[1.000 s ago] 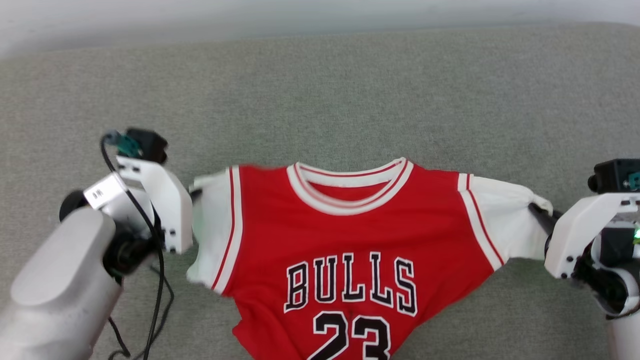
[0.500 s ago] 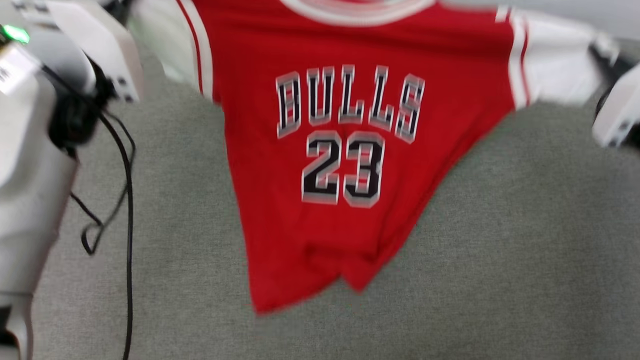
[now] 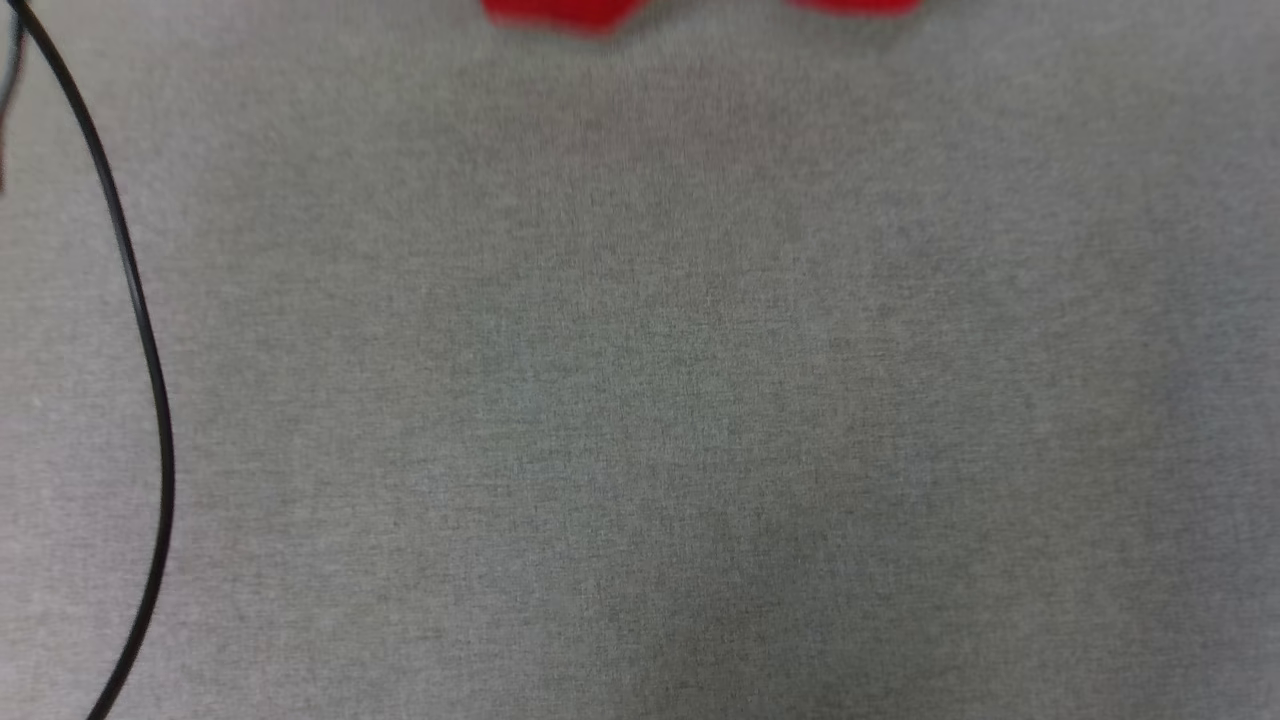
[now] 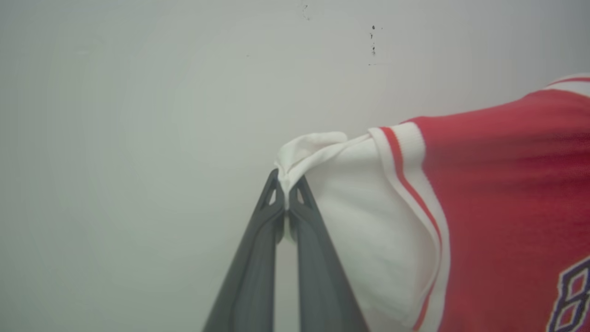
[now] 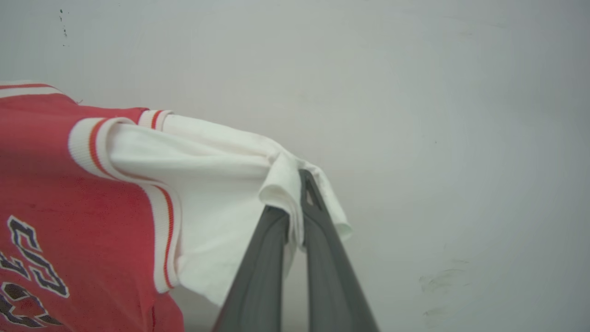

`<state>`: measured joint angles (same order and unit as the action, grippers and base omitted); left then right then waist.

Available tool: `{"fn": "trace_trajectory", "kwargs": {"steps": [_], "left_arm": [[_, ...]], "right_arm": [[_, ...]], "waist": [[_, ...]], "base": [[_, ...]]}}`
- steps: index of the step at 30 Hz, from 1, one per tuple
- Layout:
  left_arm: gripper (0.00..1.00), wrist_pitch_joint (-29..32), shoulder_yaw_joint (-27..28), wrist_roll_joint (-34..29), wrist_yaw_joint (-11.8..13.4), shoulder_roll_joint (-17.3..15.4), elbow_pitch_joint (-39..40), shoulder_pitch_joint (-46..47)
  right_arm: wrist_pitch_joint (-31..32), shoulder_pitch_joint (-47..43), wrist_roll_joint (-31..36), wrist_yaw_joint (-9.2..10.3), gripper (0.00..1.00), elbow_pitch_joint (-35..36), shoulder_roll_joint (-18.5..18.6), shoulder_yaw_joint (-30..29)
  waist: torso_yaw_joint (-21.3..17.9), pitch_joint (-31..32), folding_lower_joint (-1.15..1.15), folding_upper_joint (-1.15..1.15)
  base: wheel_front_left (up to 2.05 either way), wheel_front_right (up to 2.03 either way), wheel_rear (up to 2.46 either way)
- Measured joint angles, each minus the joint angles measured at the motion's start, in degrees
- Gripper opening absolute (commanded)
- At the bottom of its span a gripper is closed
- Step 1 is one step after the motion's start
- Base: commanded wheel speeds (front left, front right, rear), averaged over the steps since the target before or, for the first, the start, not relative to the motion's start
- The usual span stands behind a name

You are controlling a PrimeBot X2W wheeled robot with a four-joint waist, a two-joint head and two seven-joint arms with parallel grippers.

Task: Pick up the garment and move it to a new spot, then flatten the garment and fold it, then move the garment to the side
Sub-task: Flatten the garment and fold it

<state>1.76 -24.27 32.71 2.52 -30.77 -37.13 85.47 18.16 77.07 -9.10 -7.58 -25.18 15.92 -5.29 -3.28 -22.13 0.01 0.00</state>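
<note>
1. The garment (image 4: 498,184) is held in the air, spread between the two claws against a pale wall (image 4: 138,115). In the head view its red hem (image 3: 560,10) is seen at the top edge, above the grey surface (image 3: 640,400). Whether the hem touches that surface cannot be told.
2. The left claw (image 4: 286,177) is pressed together on the bunched end of the white left sleeve (image 4: 364,207).
3. The right claw (image 5: 290,193) is likewise pinched on the right sleeve (image 5: 212,184), with a fold draped over one finger.
4. The jersey is judged light, soft and limp, so sagging and swinging are to be expected.
5. The sleeve ends are judged good holds for laying it flat. The thicker striped trim (image 4: 405,184) would give firmer purchase.
6. A black cable (image 3: 150,400) is best kept away from the cloth.
</note>
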Motion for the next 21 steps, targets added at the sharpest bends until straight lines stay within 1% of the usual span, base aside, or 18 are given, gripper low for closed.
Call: {"fn": "trace_trajectory", "kwargs": {"steps": [4, 5, 7, 8, 11, 12, 15, 18, 21], "left_arm": [[0.00, -1.32, -0.13, -0.97, -0.96, 0.07, -2.23, 4.67], [0.00, -1.92, -0.83, -1.40, -1.68, 0.15, -4.28, 6.07], [0.00, -2.26, -0.70, -0.71, -2.03, 0.78, -6.24, 6.00], [0.00, -2.86, -0.58, 0.08, -3.09, 0.93, -8.35, 5.51], [0.00, -3.23, -0.32, 1.60, -4.69, 1.36, -11.22, 3.67], [0.00, -3.98, 0.03, 3.46, -6.33, 2.34, -14.50, 0.13], [0.00, -5.23, 0.49, 5.72, -8.03, 3.11, -17.31, -4.41], [0.00, -7.04, 0.56, 7.90, -9.13, 4.54, -19.33, -10.18], [0.00, -8.11, 0.03, 9.49, -9.61, 5.63, -20.07, -16.05]], "right_arm": [[-1.86, 6.40, 0.62, 0.00, 0.00, -3.90, -0.35, 0.29], [-2.98, 8.71, 0.63, 0.01, 0.00, -6.28, -0.41, 1.59], [-3.67, 8.98, 0.52, 0.01, 0.00, -7.98, -0.49, 2.57], [-4.76, 9.03, -0.04, 0.01, 0.00, -9.99, -0.47, 4.32], [-6.00, 8.73, -1.59, 0.01, 0.00, -12.09, -0.42, 5.91], [-7.39, 6.53, -3.30, 0.01, 0.00, -14.33, -0.70, 8.09], [-8.64, 2.17, -6.19, 0.01, 0.00, -15.86, -1.47, 10.27], [-10.07, -3.82, -8.80, 0.01, 0.00, -16.15, -1.66, 12.03], [-11.14, -10.94, -11.17, 0.02, 0.00, -15.47, -1.37, 12.91]], "waist": [[0.03, -3.27, 0.01, 0.00], [0.17, -5.56, 0.01, 0.00], [0.34, -6.89, 0.01, 0.00], [0.62, -8.66, 0.01, 0.00], [0.84, -10.14, 0.01, 0.00], [0.97, -10.60, 0.01, 0.00], [1.03, -9.89, 0.00, 0.00], [1.12, -8.61, 0.01, 0.00], [1.49, -7.01, 0.00, 0.00]], "base": [[0.00, 0.00, 0.00], [0.00, 0.00, 0.00], [0.00, 0.00, 0.00], [0.00, 0.00, 0.00], [0.00, 0.00, 0.00], [0.00, 0.00, 0.00], [0.00, 0.00, 0.00], [0.00, 0.00, 0.00], [0.00, 0.00, 0.00]]}}
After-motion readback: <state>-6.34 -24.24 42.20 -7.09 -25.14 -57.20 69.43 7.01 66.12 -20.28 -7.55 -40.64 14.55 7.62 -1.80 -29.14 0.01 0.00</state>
